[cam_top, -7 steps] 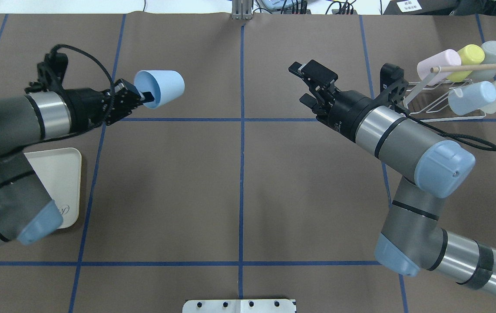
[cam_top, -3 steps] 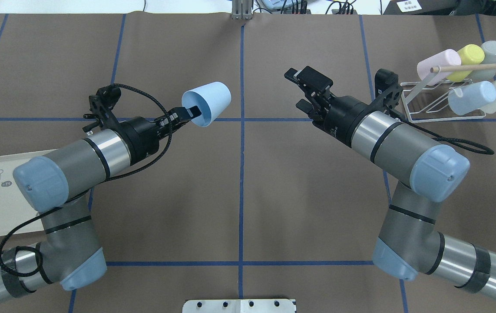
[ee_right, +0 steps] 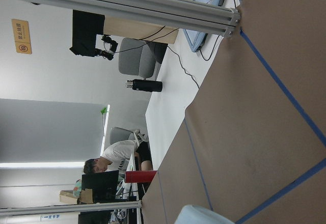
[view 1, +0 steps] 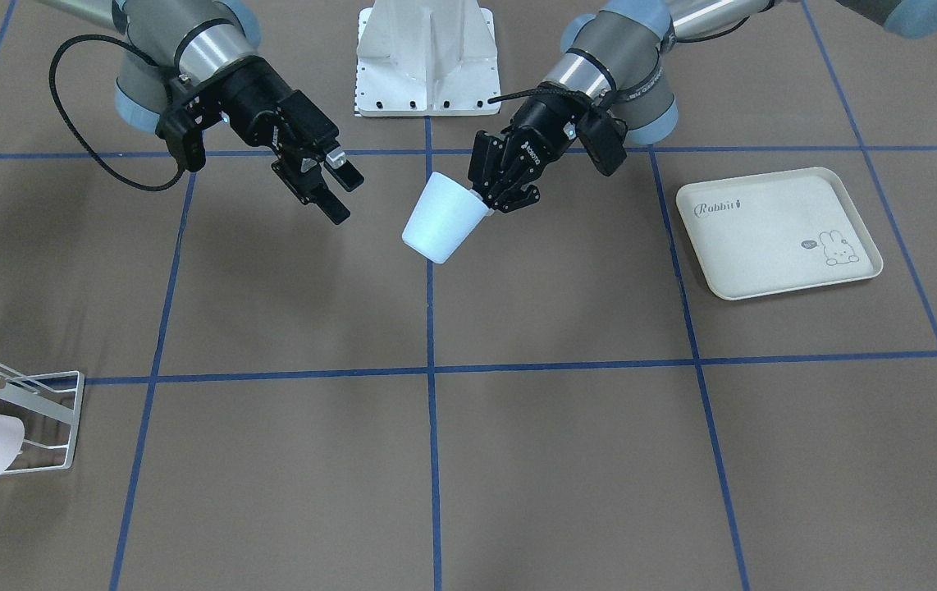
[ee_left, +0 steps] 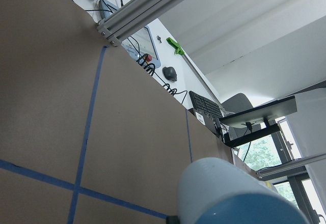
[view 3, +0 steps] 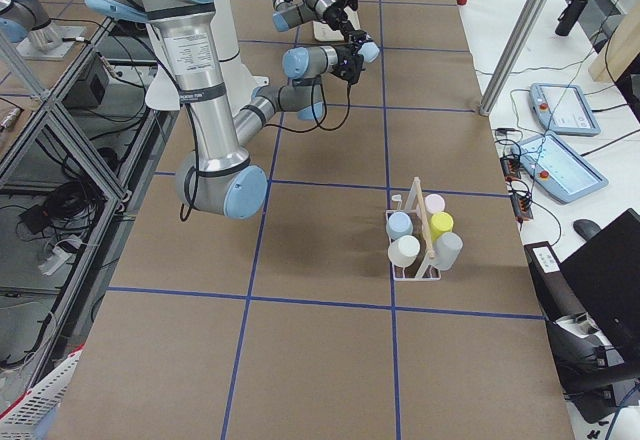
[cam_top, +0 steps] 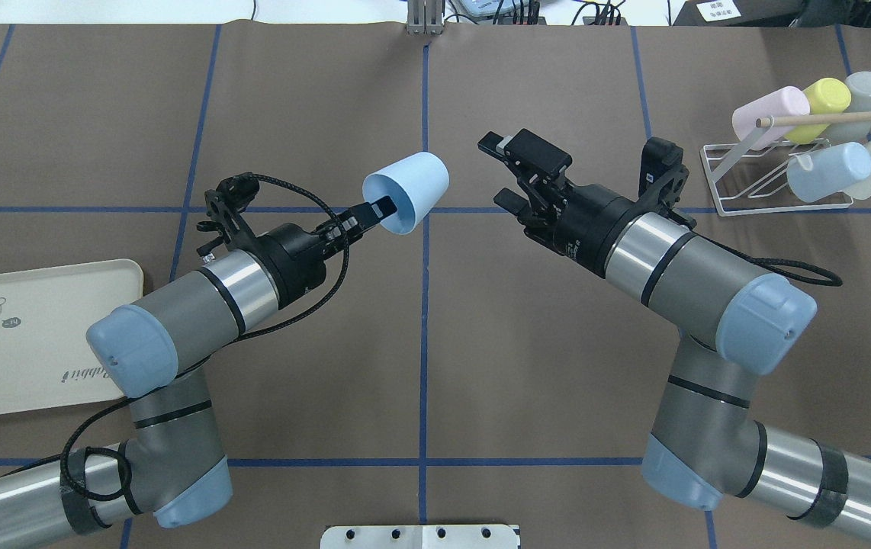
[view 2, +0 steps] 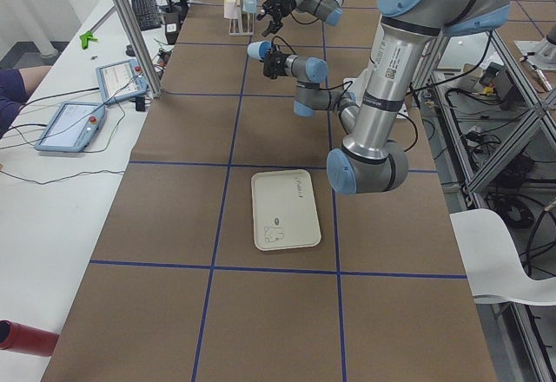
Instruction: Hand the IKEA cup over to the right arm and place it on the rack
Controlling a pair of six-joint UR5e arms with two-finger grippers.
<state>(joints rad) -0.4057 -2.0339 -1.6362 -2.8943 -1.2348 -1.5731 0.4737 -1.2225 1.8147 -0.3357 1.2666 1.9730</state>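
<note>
Stretching in over mid-tabletop [cam_top: 420, 343] from both sides: pinching cup [cam_top: 411, 189] rim in left fingers [cam_top: 367, 213], levelling right fingers [cam_top: 492, 143] nearby, spread wide, empty.

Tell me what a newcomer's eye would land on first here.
First, the pale blue cup, held in the air over the middle of the table by the left pincer, which is clamped on its rim. Facing it across a gap, the right pincer hangs open. At the far right stands a white rack loaded with pastel cups.
</note>
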